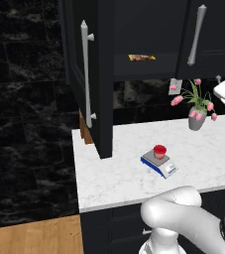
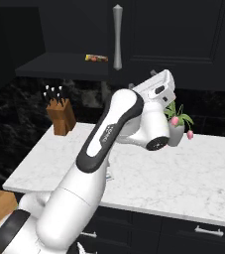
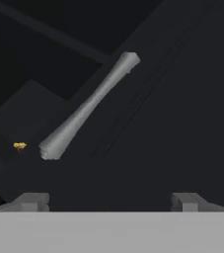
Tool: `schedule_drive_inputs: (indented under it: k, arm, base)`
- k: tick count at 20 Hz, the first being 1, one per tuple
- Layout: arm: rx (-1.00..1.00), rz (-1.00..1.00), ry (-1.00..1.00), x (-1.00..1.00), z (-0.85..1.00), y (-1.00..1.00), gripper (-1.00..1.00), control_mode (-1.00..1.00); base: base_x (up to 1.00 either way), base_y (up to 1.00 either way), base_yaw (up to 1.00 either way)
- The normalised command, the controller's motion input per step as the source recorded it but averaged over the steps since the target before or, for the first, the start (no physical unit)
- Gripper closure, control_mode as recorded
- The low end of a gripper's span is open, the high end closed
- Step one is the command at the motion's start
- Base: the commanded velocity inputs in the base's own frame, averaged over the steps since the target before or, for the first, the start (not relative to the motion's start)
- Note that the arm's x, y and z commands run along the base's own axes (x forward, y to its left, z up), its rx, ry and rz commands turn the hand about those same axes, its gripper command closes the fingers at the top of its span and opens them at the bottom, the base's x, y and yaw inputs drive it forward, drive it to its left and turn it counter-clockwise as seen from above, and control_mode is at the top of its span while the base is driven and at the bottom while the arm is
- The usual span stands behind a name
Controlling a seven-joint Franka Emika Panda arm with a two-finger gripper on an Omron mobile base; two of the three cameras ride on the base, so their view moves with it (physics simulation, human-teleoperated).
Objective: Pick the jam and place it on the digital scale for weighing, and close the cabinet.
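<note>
**Jam sitting on the scale, cabinet door standing open, pincer wide and empty**

Nearest your base cameras, the arm's white elbow is bulging up across the lower frame, and in the right base view it is covering part of the near worktop (image 2: 203, 173), scale included.

Beyond it, in the left base view, you are looking at the digital scale (image 1: 159, 163) lying flat on the white marble worktop (image 1: 109, 178), with the jam (image 1: 159, 151) standing upright on its grey platform, red lid up. Just beside the scale to the left, the cabinet (image 1: 148, 34) is hanging its left door (image 1: 82, 74) swung out edge-on toward you, its long silver handle (image 1: 86, 74) facing forward. A yellow-brown packet (image 1: 141, 57) is lying on the exposed cabinet shelf. A grey vase of pink flowers (image 1: 197, 111) is standing on the worktop well to the right of the scale.

From the right base view you are getting what the left one is hiding: a wooden knife block (image 2: 60, 116) standing at the back left of the worktop, and the hand raised in front of the closed right door, near its handle (image 2: 117, 37).

Through the hand view, the pincer (image 3: 108, 202) is spreading its two tips wide apart, gripping nothing and touching nothing. That silver bar handle (image 3: 89, 106) is running diagonally ahead of the tips, apart from them, and the packet (image 3: 19, 146) is showing small at the left.
</note>
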Motion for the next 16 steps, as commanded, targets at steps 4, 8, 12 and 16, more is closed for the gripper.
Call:
schedule_drive_inputs:
  k: [4,8,12,16]
  arm:
    - [-0.25,0.00,-0.03,-0.96,-0.20,-0.47,-1.00,-1.00]
    - [-0.51,0.00,0.20,-0.76,-0.59,-0.09,-1.00,-1.00]
    - [-0.62,-0.05,0.45,-0.46,-0.45,0.00,-1.00,-1.00]
    - [-0.45,-0.03,0.42,-0.30,0.00,0.00,-1.00,-1.00]
  base:
    - [0.00,0.00,0.00]
    - [0.00,0.00,0.00]
    - [0.00,0.00,0.00]
    - [0.00,0.00,0.00]
